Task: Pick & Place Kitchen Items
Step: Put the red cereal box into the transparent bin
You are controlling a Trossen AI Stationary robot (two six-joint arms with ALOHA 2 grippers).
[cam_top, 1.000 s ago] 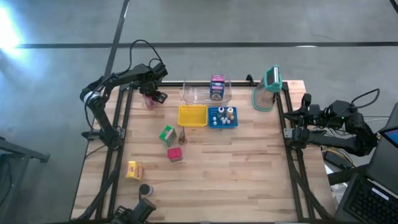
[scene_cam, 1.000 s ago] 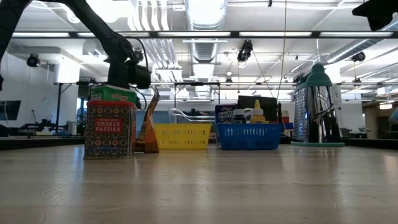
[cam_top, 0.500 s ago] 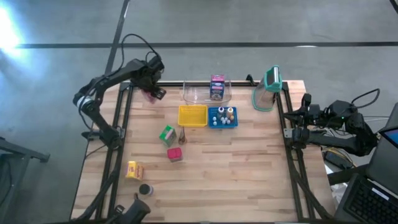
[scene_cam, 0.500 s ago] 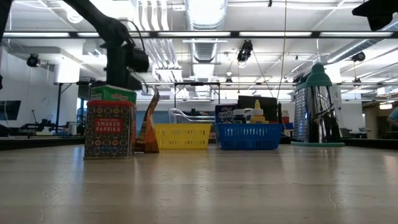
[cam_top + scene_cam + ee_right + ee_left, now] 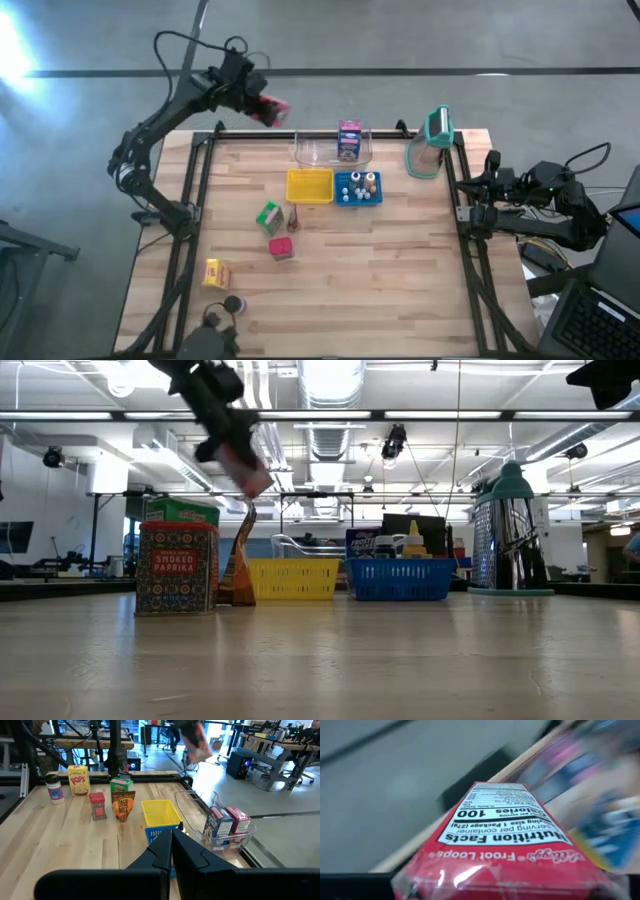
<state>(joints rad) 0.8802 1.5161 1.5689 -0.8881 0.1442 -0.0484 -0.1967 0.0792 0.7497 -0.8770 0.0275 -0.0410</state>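
Gripping a red cereal carton point(image 5: 272, 108), the left gripper point(image 5: 252, 95) is holding it up in the air over the table's far left edge, the carton tilted and sticking out toward the clear tray point(image 5: 318, 152); in the left wrist view its nutrition panel point(image 5: 502, 822) is filling the frame, and in the low view it is hanging high above the paprika tin point(image 5: 177, 568). That tray is sitting at the far edge and is holding a purple carton point(image 5: 349, 139). Just nearer, a yellow basket point(image 5: 309, 186) and a blue basket point(image 5: 358, 189) are standing side by side, the blue one holding small bottles and white balls. A green carton point(image 5: 268, 216), a brown packet point(image 5: 294, 218) and the red tin point(image 5: 282, 248) are clustering in front of the yellow basket; a yellow carton point(image 5: 216, 273) and a dark-capped jar point(image 5: 234, 304) are lying near the left front corner. A metal grater with a teal top point(image 5: 430, 142) is standing at the far right. The right gripper point(image 5: 482, 190), its fingers point(image 5: 165, 847) pressed together on nothing, is waiting over the table's right side.
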